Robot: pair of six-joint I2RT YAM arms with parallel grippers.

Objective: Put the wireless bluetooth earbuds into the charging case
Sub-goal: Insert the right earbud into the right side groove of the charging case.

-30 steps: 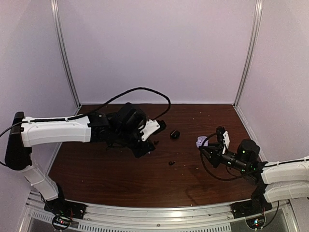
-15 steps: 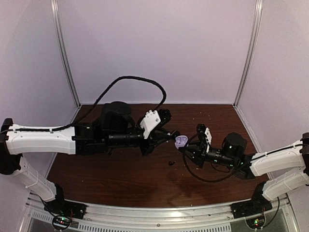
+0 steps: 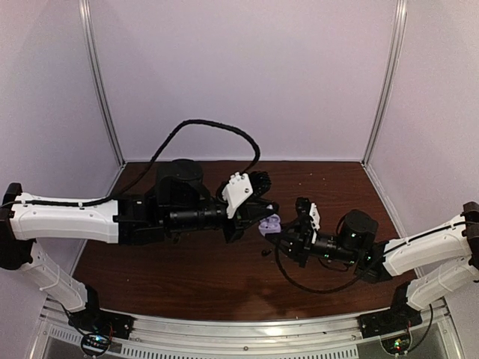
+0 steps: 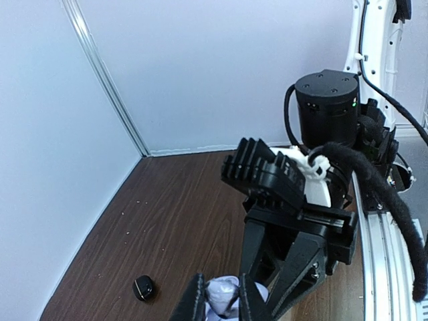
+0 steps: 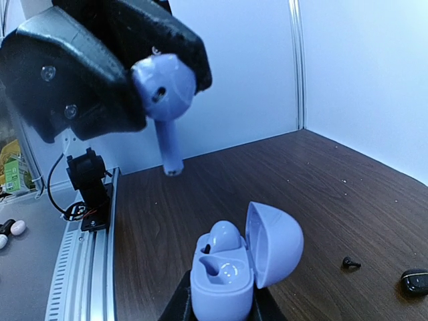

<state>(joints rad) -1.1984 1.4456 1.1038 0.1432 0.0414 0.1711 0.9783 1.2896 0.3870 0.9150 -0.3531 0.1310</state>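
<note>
- your left end effector [image 4: 221, 304] is pinched narrow on a lavender earbud [image 5: 165, 87], stem pointing down.
- your right end effector [image 3: 279, 234] grips the open lavender case [image 5: 231, 271]; a seated earbud [image 5: 224, 235] fills one pocket, and the held one hangs apart at 11 o'clock.
- a black earbud [image 5: 351, 263] and black case [image 5: 414, 281] lie on the desk [image 5: 334, 200] at 3 o'clock.

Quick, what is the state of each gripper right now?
Left gripper: closed, holding the lavender earbud.
Right gripper: closed, holding the open lavender case.
</note>
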